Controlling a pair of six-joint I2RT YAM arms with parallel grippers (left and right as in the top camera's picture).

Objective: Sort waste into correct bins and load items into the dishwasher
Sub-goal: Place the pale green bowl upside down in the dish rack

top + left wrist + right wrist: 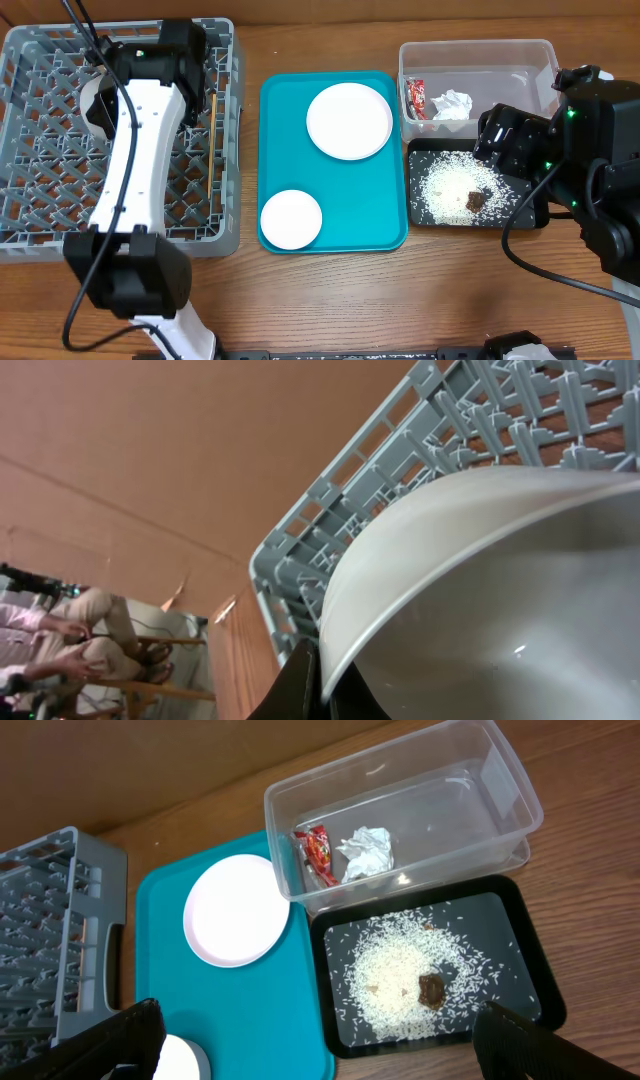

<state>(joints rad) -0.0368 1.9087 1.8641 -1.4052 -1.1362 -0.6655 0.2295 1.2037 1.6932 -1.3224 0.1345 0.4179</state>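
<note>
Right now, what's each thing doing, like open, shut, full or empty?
Left gripper, shut on the bowl rim.
Bowl, held at the dish rack.
Right gripper, open, holding nothing.
Clear tub, holds red wrapper and tissue.
Black tray, holds rice and brown lump.
Large plate, bare, flat on teal tray.
Small bowl, resting on teal tray.

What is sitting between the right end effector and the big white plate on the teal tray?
Nothing covers the white plate on the teal tray. The right end effector is open above the black tray; a tall corner of the clear tub stands close to the direct line, so it may need avoiding.
</note>
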